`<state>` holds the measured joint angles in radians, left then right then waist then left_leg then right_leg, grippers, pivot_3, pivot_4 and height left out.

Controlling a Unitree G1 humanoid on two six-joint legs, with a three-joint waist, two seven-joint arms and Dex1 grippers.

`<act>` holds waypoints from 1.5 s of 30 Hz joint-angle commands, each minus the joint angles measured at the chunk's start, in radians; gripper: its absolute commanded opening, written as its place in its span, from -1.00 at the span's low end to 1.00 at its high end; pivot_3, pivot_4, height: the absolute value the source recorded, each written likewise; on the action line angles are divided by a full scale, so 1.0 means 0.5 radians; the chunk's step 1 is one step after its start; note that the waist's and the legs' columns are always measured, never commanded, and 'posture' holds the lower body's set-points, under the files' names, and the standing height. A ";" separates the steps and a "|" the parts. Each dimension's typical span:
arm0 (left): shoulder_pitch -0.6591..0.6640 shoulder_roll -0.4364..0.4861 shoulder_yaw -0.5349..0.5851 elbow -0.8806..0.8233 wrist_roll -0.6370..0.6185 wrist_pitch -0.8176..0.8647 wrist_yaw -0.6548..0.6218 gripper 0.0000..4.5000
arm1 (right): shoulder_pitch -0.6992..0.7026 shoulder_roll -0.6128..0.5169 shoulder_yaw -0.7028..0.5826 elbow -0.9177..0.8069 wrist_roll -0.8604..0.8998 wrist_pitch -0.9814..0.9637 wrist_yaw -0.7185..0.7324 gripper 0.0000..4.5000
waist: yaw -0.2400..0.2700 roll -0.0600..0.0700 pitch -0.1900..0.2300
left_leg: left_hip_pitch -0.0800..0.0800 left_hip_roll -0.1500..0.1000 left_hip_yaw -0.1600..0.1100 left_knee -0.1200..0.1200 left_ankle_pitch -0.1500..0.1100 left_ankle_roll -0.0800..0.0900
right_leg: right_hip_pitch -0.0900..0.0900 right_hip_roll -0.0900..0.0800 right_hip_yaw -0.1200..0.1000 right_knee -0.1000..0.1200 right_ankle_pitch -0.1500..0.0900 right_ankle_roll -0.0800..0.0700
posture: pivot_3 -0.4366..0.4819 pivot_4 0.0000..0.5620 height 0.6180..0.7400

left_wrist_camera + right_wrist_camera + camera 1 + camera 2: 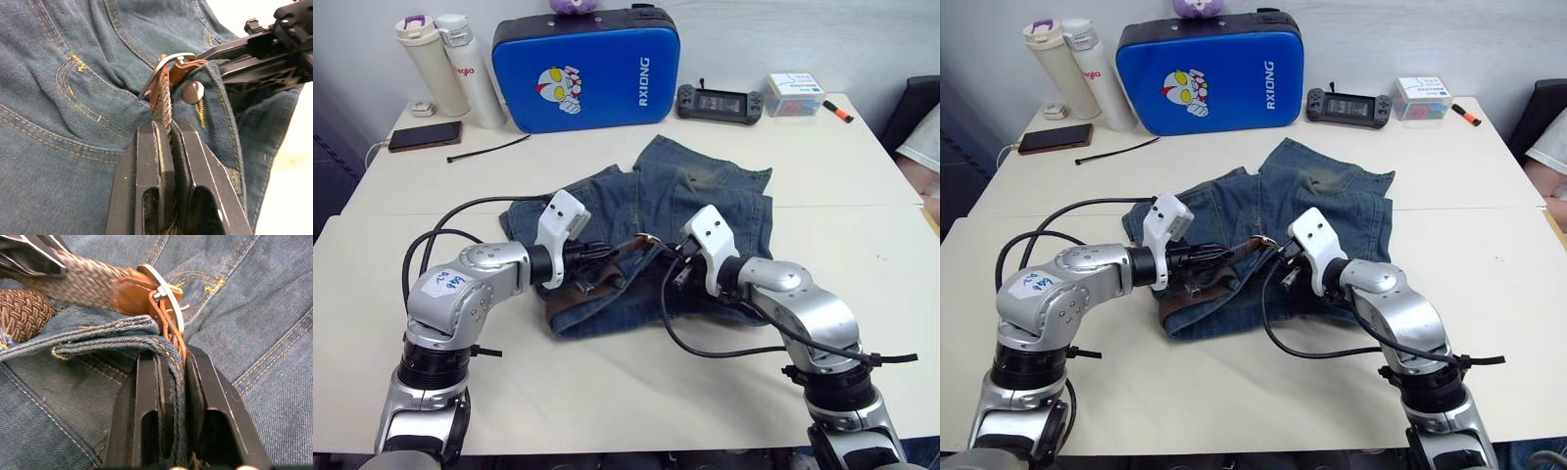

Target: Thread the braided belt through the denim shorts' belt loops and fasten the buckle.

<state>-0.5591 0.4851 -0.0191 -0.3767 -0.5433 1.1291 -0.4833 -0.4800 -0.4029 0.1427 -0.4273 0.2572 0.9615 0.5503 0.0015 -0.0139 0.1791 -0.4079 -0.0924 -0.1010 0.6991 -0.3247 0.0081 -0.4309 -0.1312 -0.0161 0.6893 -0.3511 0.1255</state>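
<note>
**Buckle end pinched between my two claws at the fly**

My left gripper point(168, 147) is clamped on the braided belt point(164, 105), just short of the buckle point(164, 66). My right gripper point(171, 377) is clamped on the waistband edge of the denim shorts point(705, 196), with a thin brown belt strip caught alongside. The strap's long axis runs from my left claw across to my right, so the buckle lies between them, nearer the right.

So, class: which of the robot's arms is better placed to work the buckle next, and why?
Probably the left. The left gripper is shut on the braided belt just behind the buckle; the right gripper is busy pinching the denim shorts at the waistband.
</note>
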 commanded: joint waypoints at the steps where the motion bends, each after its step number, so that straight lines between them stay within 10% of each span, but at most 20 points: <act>1: -0.058 -0.095 0.038 -0.005 -0.004 -0.038 0.074 -1.00 | -0.024 -0.009 -0.001 -0.139 0.079 -0.016 0.036 -0.97 | 0.000 0.000 0.000 | 0.000 0.000 0.000 0.000 0.000 0.000 | 0.000 0.000 0.000 0.000 0.000 0.000 | -0.05 -0.47 -0.03; 17: -0.123 -0.244 -0.279 0.181 0.193 -0.304 0.009 -1.00 | 0.004 -0.252 0.215 -0.231 0.064 -0.221 0.225 -0.97 | 0.003 0.000 0.000 | 0.000 -0.001 0.001 0.000 0.000 0.000 | 0.000 0.000 -0.003 -0.003 0.000 0.000 | -0.05 -0.47 -0.03; 27: -0.106 -0.217 -0.309 0.173 0.256 -0.415 -0.054 -1.00 | -0.047 -0.726 -0.111 -0.233 0.312 -0.279 0.692 0.95 | 0.028 0.000 0.000 | 0.000 -0.001 0.001 0.001 0.000 0.000 | 0.002 0.000 -0.006 -0.008 0.000 0.000 | -0.05 -0.47 -0.03; 43: -0.134 -0.146 -0.444 0.133 0.407 -0.681 -0.212 -1.00 | -0.479 -0.776 0.338 0.703 -0.533 -1.680 0.894 0.95 | 0.040 -0.001 0.000 | 0.000 0.001 0.005 -0.001 0.000 0.001 | 0.003 0.000 -0.011 -0.013 0.000 0.001 | -0.05 -0.47 -0.03; 45: -0.136 -0.144 -0.448 0.132 0.414 -0.690 -0.221 -1.00 | -0.493 -0.734 0.340 0.737 -0.557 -1.738 0.896 0.72 | 0.040 -0.001 0.000 | 0.000 0.001 0.005 -0.001 0.000 0.001 | 0.003 0.000 -0.011 -0.013 0.000 0.001 | -0.05 -0.47 -0.03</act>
<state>-0.6063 0.4133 -0.2436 -0.2675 -0.3413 0.8119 -0.5781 -0.6994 -0.7756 0.3204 -0.0522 -0.0094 0.1395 0.9933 0.0217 -0.0142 0.1793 -0.4077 -0.0920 -0.0988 0.6989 -0.3246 0.0083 -0.4293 -0.1310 -0.0215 0.6827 -0.3509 0.1260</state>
